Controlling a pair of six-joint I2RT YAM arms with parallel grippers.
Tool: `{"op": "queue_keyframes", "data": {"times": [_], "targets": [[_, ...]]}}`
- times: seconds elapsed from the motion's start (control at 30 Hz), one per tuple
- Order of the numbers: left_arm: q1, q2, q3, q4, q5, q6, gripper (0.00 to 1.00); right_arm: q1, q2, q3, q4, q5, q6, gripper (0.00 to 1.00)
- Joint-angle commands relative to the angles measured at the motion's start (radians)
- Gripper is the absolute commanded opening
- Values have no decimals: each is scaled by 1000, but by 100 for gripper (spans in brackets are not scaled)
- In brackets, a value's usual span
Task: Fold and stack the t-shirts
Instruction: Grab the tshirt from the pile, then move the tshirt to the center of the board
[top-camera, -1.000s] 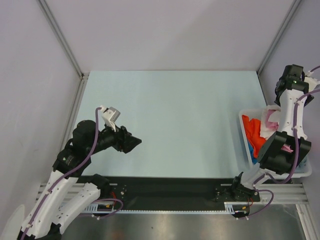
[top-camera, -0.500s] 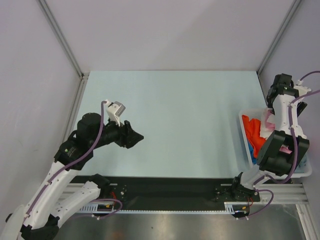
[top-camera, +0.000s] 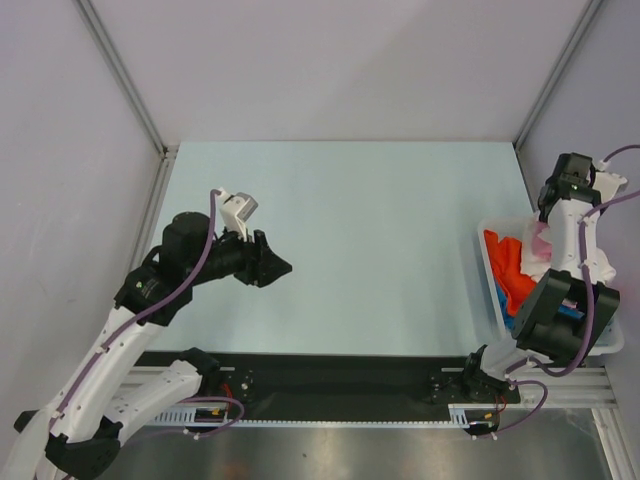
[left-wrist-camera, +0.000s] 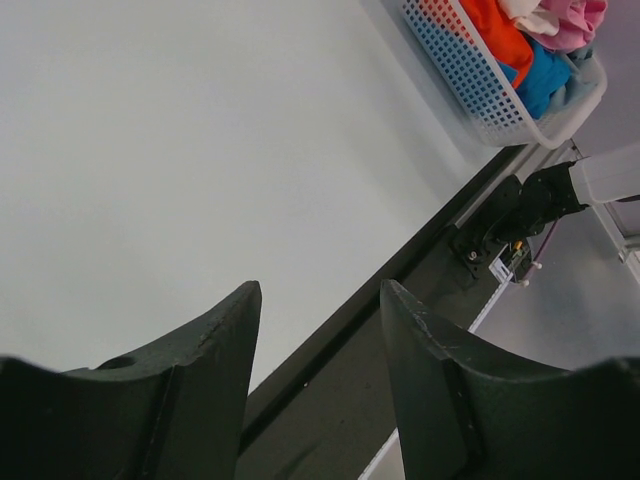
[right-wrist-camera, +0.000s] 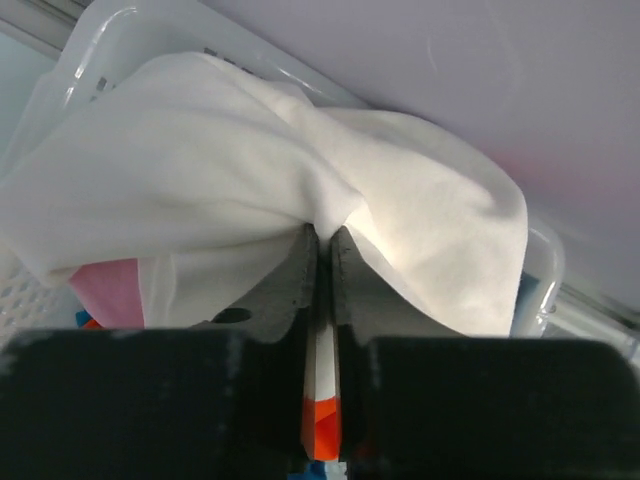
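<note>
Your left gripper (top-camera: 270, 266) hovers over the table (top-camera: 380, 210) with its fingers (left-wrist-camera: 215, 370) spread apart and nothing between them. The bin (left-wrist-camera: 470, 85) sits well away to its right, with the orange shirt (left-wrist-camera: 495, 25), the pink shirt (left-wrist-camera: 572, 15) and the blue shirt (left-wrist-camera: 545, 70) heaped inside. Your right gripper (right-wrist-camera: 322, 240) is pinched tight on the white t-shirt (right-wrist-camera: 250, 150) — a bunched fold is caught at its tips, and the cloth drapes to either side of them over the bin.
</note>
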Motion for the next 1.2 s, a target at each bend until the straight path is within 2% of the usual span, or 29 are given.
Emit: {"op": "queue_keyframes", "data": {"times": [0.0,0.17,0.37,0.5,0.67,0.8,0.9,1.0,1.07,1.13,1.17], "targets": [[-6,12,61,11,29,-8,57,27,-41,74,30,93,-65,0],[-6,19,69,20,38,-10,56,73,-24,306,-22,227,-79,0],[-6,9,64,20,49,-13,55,142,-63,471,61,307,-194,0],[-7,8,55,26,61,-19,55,140,-90,463,124,271,-257,0],[-6,8,59,33,65,-22,54,134,-122,441,147,251,-257,0],[-6,5,69,31,59,-21,53,143,-118,519,307,258,-346,0],[-6,8,76,31,56,-22,52,159,-90,658,461,230,-400,0],[-6,14,95,22,53,-25,52,218,3,904,510,201,-464,0],[-6,16,99,14,50,-38,55,322,55,1078,530,196,-504,0],[-6,14,113,10,33,-48,62,437,78,1125,582,199,-579,0],[-6,9,119,9,27,-57,64,567,72,1095,626,208,-626,0]]}}
